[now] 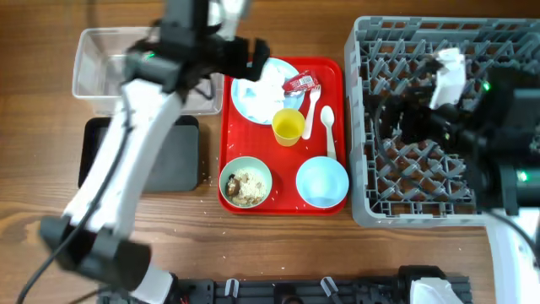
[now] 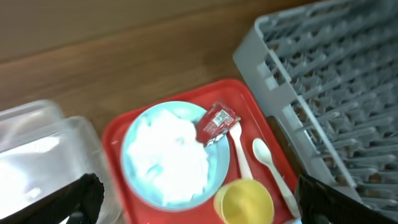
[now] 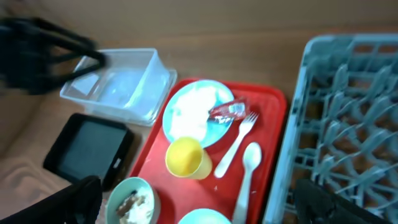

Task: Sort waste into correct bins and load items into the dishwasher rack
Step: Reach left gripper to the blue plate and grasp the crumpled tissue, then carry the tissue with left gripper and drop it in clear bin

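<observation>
On the red tray (image 1: 283, 201) lie a pale blue plate (image 1: 245, 103) with a crumpled white napkin (image 1: 268, 80), a red wrapper (image 1: 299, 83), a yellow cup (image 1: 288, 127), a white fork (image 1: 311, 110) and spoon (image 1: 328, 128), a green bowl (image 1: 246, 181) of rice and scraps, and a light blue bowl (image 1: 321, 181). My left gripper (image 1: 245, 55) hangs open and empty above the plate's far edge; its wrist view shows the napkin (image 2: 168, 155) and wrapper (image 2: 217, 122) below. My right gripper (image 1: 413, 118) is open and empty over the grey rack (image 1: 506, 34).
The clear tub (image 1: 110, 72) stands at the far left, with the black tray (image 1: 177, 156) in front of it, both left of the red tray. The left arm crosses over both bins. The rack fills the right side, close against the red tray.
</observation>
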